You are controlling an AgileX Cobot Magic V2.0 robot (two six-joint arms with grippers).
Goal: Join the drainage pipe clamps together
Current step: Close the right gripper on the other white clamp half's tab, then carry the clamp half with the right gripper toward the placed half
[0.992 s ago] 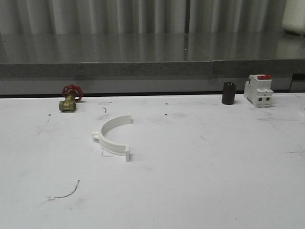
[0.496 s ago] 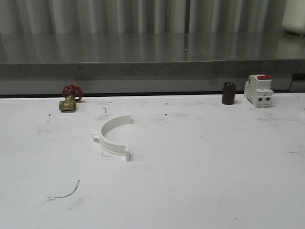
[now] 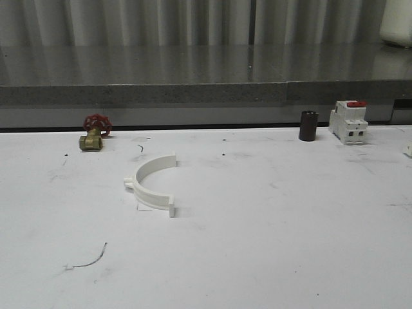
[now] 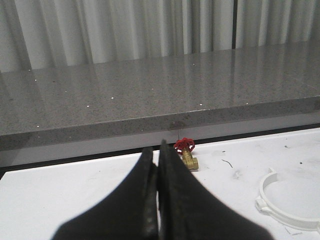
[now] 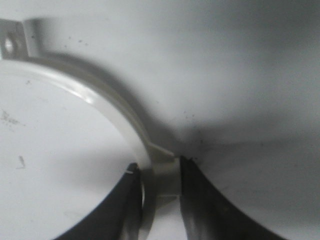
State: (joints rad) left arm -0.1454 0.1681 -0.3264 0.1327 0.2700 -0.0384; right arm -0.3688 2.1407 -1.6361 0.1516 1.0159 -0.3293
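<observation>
One clamp [image 5: 95, 100] sits pinched between the right gripper's [image 5: 159, 192] jaws. Another clamp [image 3: 151, 183] lies on the table [image 3: 270, 244]. The left gripper [image 4: 157, 165], jaws together, hovers level.

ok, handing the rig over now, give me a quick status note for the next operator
Left tool: shut, empty, above the table's left side.
Right tool: closed around one clamp half at its outer tab.
Other clamp half: lying free on the white table, left of centre, opening toward the right.
Done: one half gripped.
Left: bring the held half to the free one, align the end flanges, join them into a ring.
</observation>
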